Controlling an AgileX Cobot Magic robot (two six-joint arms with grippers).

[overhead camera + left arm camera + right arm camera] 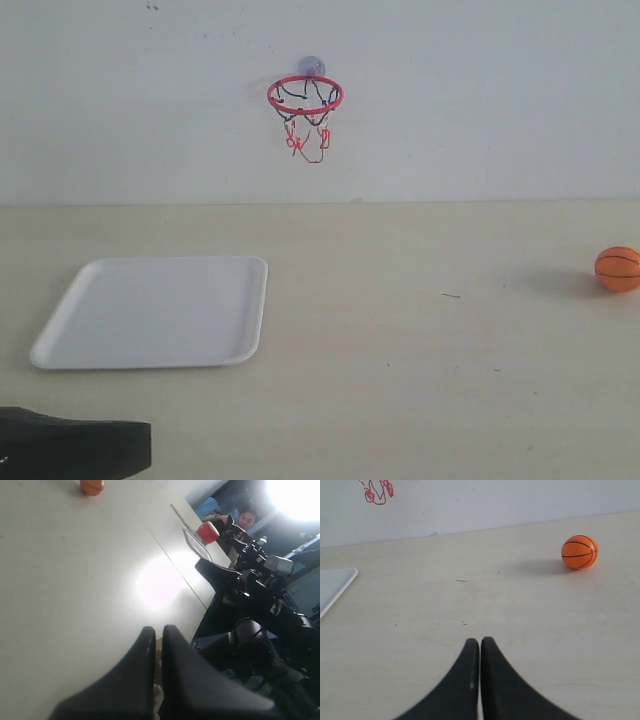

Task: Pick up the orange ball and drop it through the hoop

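Observation:
The orange ball (617, 268) rests on the table near its far right edge; the right wrist view shows the ball (579, 551) with black seams, and the left wrist view catches the ball (91, 486) at the frame's edge. The hoop (305, 95) with red ring and string net hangs on the back wall by a suction cup; only the net's tip (377, 492) shows in the right wrist view. My right gripper (480, 641) is shut and empty, well short of the ball. My left gripper (158, 629) is shut, empty, well above the table's front left.
A white rectangular tray (160, 310) lies on the left half of the beige table (420, 340). The left arm's dark body (70, 448) sits at the bottom left corner. Beyond the table's side edge stand another robot arm (250, 585) and a person (245, 517).

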